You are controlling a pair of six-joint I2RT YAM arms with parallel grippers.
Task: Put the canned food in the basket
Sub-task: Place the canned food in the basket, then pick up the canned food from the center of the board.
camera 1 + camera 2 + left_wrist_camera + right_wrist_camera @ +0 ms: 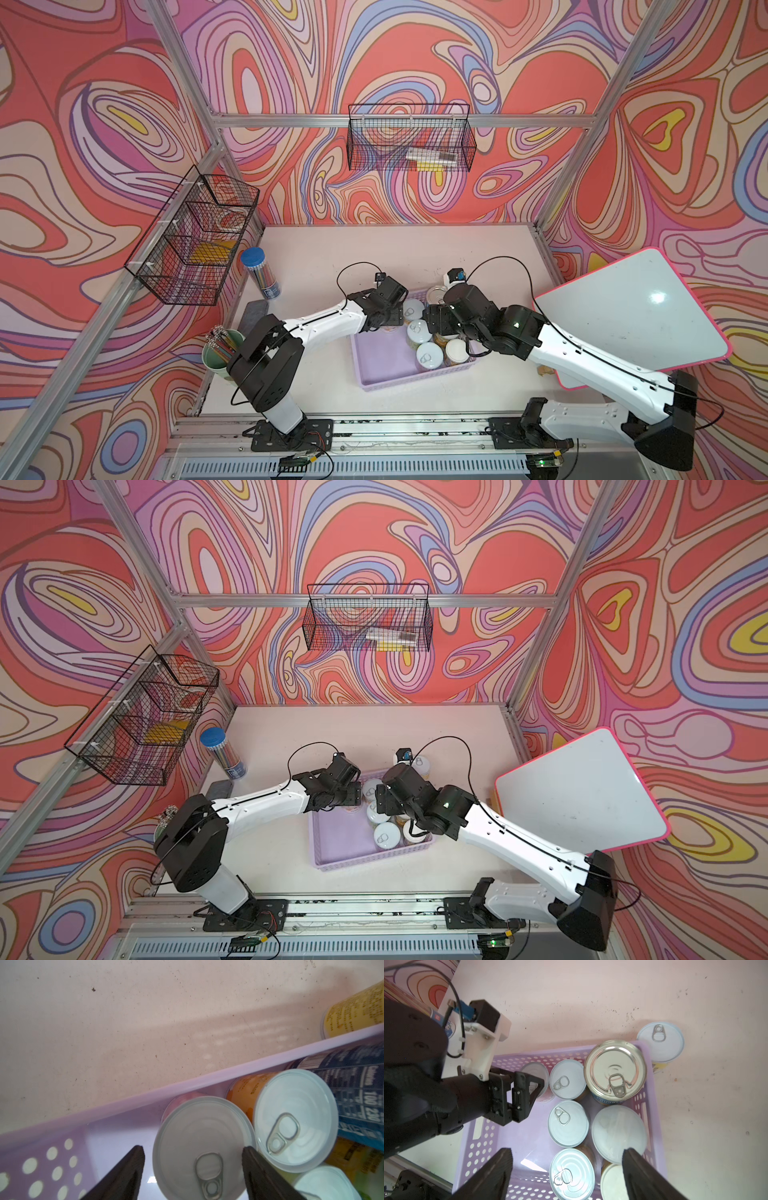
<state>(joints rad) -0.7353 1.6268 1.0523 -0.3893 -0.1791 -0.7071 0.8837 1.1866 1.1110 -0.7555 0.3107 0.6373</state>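
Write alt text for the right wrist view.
Seen from above, a lilac basket holds seven standing cans, six small and one bigger can; an eighth can stands on the table just outside its rim. The left gripper is at a pink-labelled can in one corner, while the right gripper hangs open over the cans.

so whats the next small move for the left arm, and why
Probably lift the left gripper straight up off the pink can: its jaws stand apart with a gap on one side, and the can stands upright inside the basket. One yellow can sits outside, beyond the rim.
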